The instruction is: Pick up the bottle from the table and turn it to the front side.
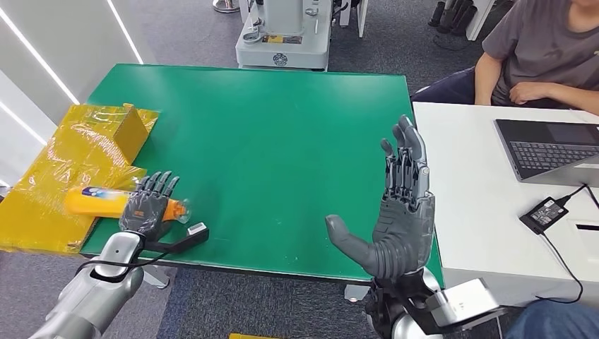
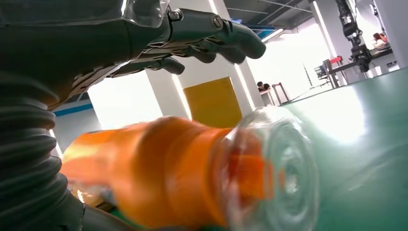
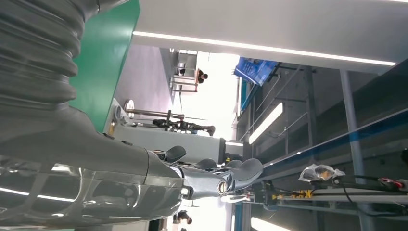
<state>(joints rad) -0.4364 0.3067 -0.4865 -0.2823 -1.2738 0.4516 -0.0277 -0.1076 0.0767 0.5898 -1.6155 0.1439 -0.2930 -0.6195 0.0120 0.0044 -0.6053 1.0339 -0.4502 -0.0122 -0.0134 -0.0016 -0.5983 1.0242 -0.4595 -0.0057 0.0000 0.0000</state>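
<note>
A green table (image 1: 268, 141) fills the middle of the head view, its top flat and plain. At its left edge lies a yellow box (image 1: 70, 169) wrapped in shiny film, partly overhanging the table's side, with one flap standing up. An orange bottle (image 1: 106, 202) lies on its side at the near left corner, half on the yellow box, half on the green top, with the left hand (image 1: 147, 205) resting over it. Just beside the green table on the right stands a white table (image 1: 480, 212), touching or nearly touching it. On it lie a laptop (image 1: 551, 150) and a black adapter (image 1: 544, 214) with a cable.
</note>
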